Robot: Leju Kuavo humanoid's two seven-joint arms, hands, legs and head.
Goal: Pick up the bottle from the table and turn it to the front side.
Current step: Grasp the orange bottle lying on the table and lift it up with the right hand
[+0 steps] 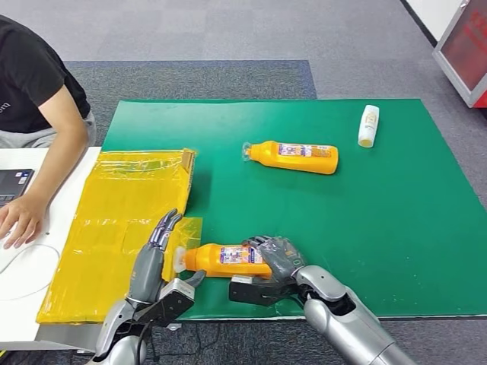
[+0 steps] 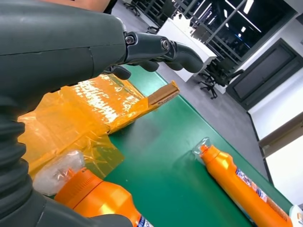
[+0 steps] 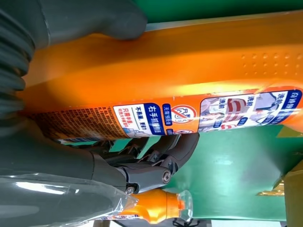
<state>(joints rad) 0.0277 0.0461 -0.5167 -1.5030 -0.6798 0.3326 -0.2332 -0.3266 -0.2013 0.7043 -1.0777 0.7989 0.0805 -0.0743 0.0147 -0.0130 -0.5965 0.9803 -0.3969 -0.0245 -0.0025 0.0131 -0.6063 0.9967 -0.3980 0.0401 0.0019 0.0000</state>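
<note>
Nearest the robot, at the front edge of the green mat (image 1: 402, 228), the right hand (image 1: 275, 258) grips the base end of an orange bottle (image 1: 230, 260) that lies on its side, its clear-capped neck pointing toward the robot's left. In the right wrist view the dark fingers (image 3: 168, 156) curl round one side of the bottle while the thick grey thumb (image 3: 96, 19) presses on the other side — a blue and white label faces the camera between them.

Just beside the bottle's cap the left hand (image 1: 155, 262) hovers with nothing in it, its fingers (image 2: 161, 49) extended and spread above a sheet of yellow plastic film (image 1: 123, 220), which covers the left part of the desk and overlaps the mat's edge.

Farther out, near the middle of the mat, a second orange bottle (image 1: 296, 157) lies on its side, cap also pointing left and label up. Beyond it, well apart toward the far right corner, lies a small white bottle (image 1: 368, 125).

At the far left a person in a black shirt sits at the white desk (image 1: 23, 304) — one hand (image 1: 20, 219) rests flat beside a laptop (image 1: 12, 185)
</note>
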